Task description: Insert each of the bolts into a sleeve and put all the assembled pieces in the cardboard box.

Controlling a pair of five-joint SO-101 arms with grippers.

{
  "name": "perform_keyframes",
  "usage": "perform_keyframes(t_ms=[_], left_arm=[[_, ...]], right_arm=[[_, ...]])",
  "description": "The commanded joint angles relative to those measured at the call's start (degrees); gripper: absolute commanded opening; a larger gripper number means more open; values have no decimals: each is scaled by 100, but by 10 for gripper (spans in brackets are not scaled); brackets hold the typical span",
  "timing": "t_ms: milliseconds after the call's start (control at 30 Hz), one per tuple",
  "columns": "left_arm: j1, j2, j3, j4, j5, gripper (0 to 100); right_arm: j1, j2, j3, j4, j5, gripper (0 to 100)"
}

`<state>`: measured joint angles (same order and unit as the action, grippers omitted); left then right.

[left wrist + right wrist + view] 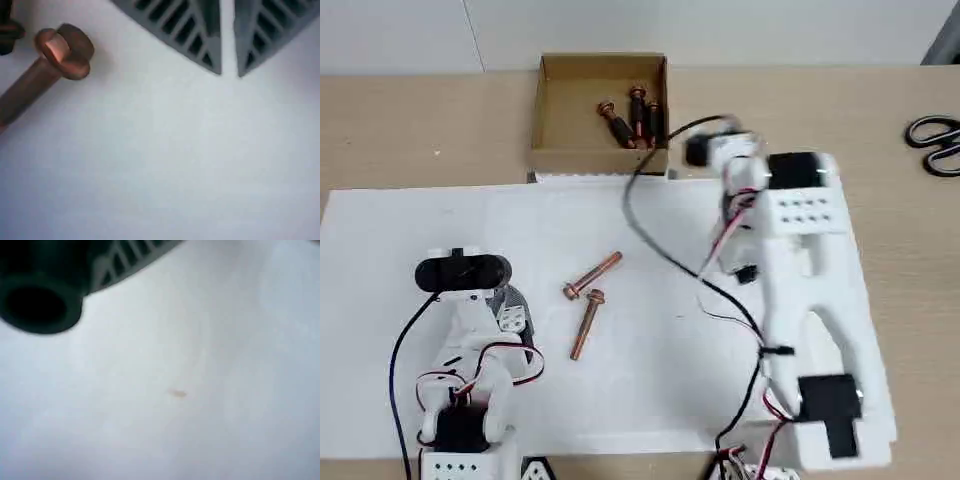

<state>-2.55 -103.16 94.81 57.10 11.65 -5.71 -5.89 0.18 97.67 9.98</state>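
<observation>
Copper-coloured bolts [592, 276] [587, 325], two of them, are seen lying loose on the white sheet [650, 380], heads close together, shanks smooth and flanged hex heads shiny.

Box [545, 110]: brown cardboard, open-topped, set on the wood table [420, 120] just beyond the sheet. Assembled pieces [632, 118] are grouped in its right half.

Left gripper [228, 72]: grey ribbed fingers [200, 30] are drawn almost together, only a thin slit between the tips, and nothing is held. It is poised over bare sheet, with one bolt head near it.

Right gripper [75, 275]: closed on a black tubular sleeve [40, 295], bore visible, carried above the sheet. One ribbed finger [125, 260] is seen against it.

Scissors [935, 143] are noted at the table's far right.
</observation>
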Motion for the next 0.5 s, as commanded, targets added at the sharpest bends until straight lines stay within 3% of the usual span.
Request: perform_keyframes(t_ms=[0,200,333,467], left_arm=[[-9,-44,-22,-132,9,7],[-26,-35,-330,-114,484,7],[18,0,-927,-88,589,7],[114,9,-1560,492,589,7]], right_arm=[[567,-567,255,101,-404,9],[1420,-919,1468,-31,-1266,9],[1851,-1235,1908,-127,-1354,9],[2026,-1710,2251,-259,-1354,9]])
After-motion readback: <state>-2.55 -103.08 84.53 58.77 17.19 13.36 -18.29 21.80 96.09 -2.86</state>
